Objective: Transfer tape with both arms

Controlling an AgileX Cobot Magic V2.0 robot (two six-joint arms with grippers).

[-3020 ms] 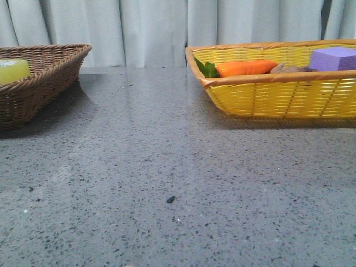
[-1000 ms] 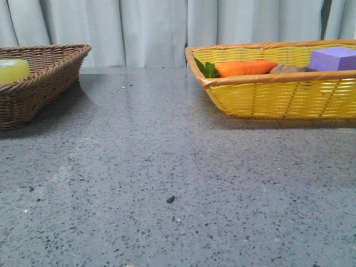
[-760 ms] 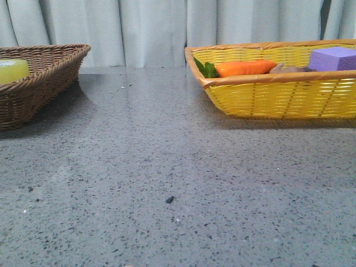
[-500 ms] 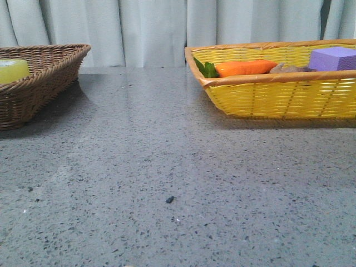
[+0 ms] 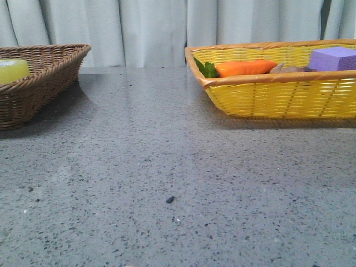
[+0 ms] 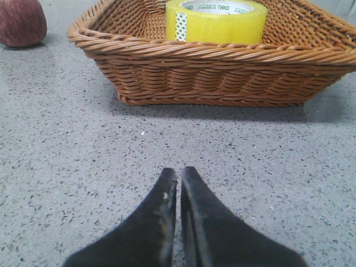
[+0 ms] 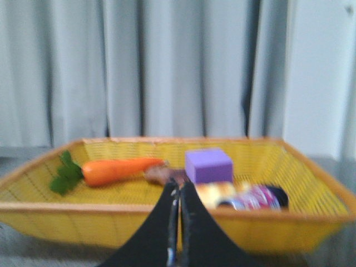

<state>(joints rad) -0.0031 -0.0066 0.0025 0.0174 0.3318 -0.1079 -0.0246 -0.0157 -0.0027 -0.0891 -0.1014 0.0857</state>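
Observation:
The yellow tape roll (image 6: 216,21) with its white, green-lettered core stands in a brown wicker basket (image 6: 211,69); in the front view only its edge (image 5: 12,70) shows inside that basket (image 5: 39,83) at the far left. My left gripper (image 6: 179,173) is shut and empty, low over the table, short of the basket's near wall. My right gripper (image 7: 179,184) is shut and empty, in front of the yellow basket (image 7: 111,217). Neither gripper shows in the front view.
The yellow basket (image 5: 278,94) at the right holds a carrot (image 5: 245,68), a purple block (image 5: 332,58), a brown item and a colourful packet (image 7: 250,197). A reddish-brown round object (image 6: 21,23) lies on the table beside the brown basket. Grey curtains hang behind.

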